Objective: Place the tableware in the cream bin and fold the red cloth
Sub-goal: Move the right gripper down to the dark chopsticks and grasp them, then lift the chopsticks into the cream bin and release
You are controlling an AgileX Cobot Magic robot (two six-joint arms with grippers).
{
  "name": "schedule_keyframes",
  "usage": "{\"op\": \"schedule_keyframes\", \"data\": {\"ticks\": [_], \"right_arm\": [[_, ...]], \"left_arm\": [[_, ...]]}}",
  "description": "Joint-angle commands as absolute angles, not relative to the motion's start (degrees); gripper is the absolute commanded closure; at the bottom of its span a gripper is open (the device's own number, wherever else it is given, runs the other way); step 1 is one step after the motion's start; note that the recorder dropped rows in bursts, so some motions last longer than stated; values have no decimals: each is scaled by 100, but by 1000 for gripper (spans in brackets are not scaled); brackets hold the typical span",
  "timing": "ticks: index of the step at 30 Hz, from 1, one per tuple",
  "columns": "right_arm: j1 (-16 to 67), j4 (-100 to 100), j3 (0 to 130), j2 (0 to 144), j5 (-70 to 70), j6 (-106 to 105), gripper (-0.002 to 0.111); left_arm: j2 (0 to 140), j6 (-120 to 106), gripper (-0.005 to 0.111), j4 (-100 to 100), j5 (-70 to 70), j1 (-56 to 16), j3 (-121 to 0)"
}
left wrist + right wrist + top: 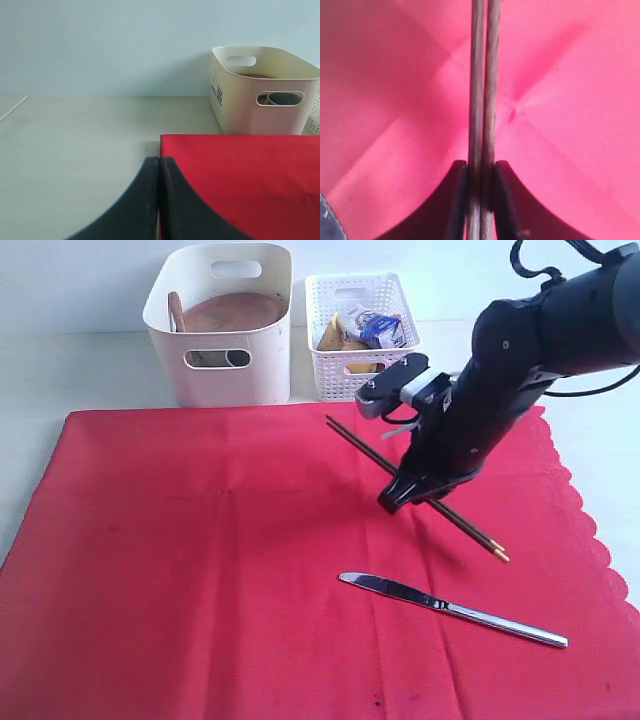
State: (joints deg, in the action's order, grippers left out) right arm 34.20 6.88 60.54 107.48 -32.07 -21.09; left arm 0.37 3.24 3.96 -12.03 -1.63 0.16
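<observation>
chopsticks [482, 75] clamped in right hand [481, 169], gripped mid-length

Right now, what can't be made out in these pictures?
- Cream bin contents, exterior view: walls and a brown plate hide most.
- White basket contents, exterior view: too small, jumbled.
- Chopsticks middle, exterior view: behind the right pincer; right wrist view crops their ends.
- Left pincer: outside the exterior view.

A robot test lab, bare pale blue wall [70, 280] across the top, plain white tabletop [60, 375], big black robot arm [570, 315] upper right.
</observation>
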Motion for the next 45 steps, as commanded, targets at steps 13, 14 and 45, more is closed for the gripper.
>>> {"op": "schedule_keyframes", "data": {"ticks": [13, 14, 45], "right_arm": [[3398, 5138, 6040, 10287, -2544, -6111, 108], [3398, 5843, 6040, 10287, -2530, -6712, 108], [3398, 9995, 10282, 12506, -3349, -9911, 108]], "left_arm": [[0, 320, 106, 382, -1187, -185, 0], [0, 320, 106, 382, -1187, -185, 0], [0, 320, 106, 382, -1187, -185, 0]]}}
